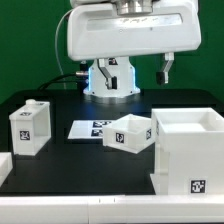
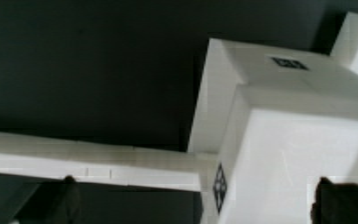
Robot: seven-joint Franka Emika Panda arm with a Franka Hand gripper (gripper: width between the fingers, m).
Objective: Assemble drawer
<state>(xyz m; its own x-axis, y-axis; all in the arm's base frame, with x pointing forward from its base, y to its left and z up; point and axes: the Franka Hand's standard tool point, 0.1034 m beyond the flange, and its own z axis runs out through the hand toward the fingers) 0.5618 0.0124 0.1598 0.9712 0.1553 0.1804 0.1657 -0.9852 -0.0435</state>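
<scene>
You are looking at a black table [image 1: 60, 105] with a green backdrop [image 1: 30, 40] behind it. The drawer [image 1: 132, 132] is sitting near the table's middle with its tag facing the camera. It is just beside the taller casing [image 1: 190, 150] on the exterior view's right, and near the marker board [image 1: 88, 128]. The arm [image 1: 130, 30] is hanging well above the drawer. In the wrist view your gripper [image 2: 202, 197] is showing dark fingers [image 2: 60, 196] spread wide and clasping nothing. White tagged pieces are lying beneath, and you cannot tell which of them is the drawer.
</scene>
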